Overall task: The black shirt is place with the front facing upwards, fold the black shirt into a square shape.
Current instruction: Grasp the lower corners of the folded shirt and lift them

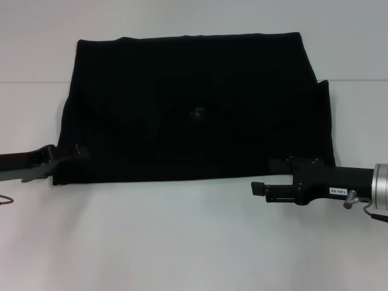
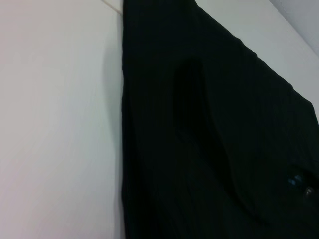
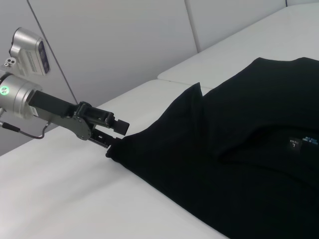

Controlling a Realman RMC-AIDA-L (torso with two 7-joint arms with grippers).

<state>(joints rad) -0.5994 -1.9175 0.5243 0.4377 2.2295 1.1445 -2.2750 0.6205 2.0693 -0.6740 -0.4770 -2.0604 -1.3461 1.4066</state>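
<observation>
The black shirt (image 1: 194, 103) lies flat on the white table (image 1: 182, 242), folded into a wide rectangle, with its small blue neck label (image 1: 197, 111) near the middle. At the shirt's near left corner sits my left gripper (image 1: 73, 154), open, one finger over the cloth edge. The right wrist view shows that left gripper (image 3: 115, 137) touching the corner of the shirt (image 3: 239, 149). My right gripper (image 1: 262, 176) is open at the near right edge, one finger above the cloth and the other over the table. The left wrist view shows the shirt (image 2: 209, 139) and the table.
White table surface runs along the near side in front of the shirt and around its left and right ends. A seam in the table (image 1: 30, 81) crosses behind the shirt. A pale wall (image 3: 124, 40) rises behind the left arm.
</observation>
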